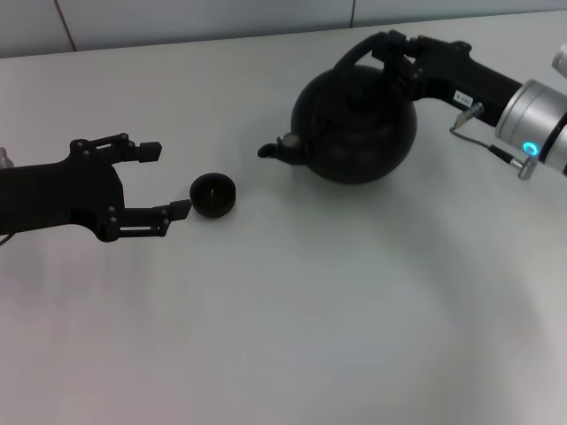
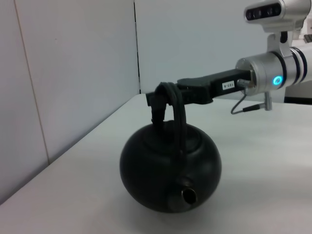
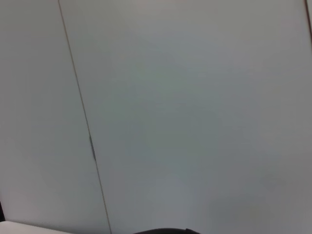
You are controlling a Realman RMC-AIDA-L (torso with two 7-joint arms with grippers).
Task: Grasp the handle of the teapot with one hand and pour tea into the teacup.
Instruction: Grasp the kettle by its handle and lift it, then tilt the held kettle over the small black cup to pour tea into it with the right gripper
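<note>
The large round black teapot (image 1: pixel 359 128) is at the back right of the white table, its spout (image 1: pixel 270 150) pointing left toward the teacup. My right gripper (image 1: pixel 388 55) reaches in from the right and is shut on the top of the arched black handle (image 1: pixel 353 58). The left wrist view shows this grip (image 2: pixel 161 101) on the handle (image 2: pixel 179 122) above the teapot (image 2: pixel 170 170). I cannot tell whether the pot rests on the table or hangs just above it. The tiny black teacup (image 1: pixel 213 196) stands left of the spout. My left gripper (image 1: pixel 166 181) is open and empty just left of the cup, its near fingertip close to the cup's side.
The white table (image 1: pixel 337 319) runs to a pale panelled wall (image 1: pixel 177 22) at the back. The right wrist view shows mostly that wall (image 3: pixel 195 122). The right arm's silver wrist with a blue light (image 1: pixel 532 124) and thin cables hang right of the teapot.
</note>
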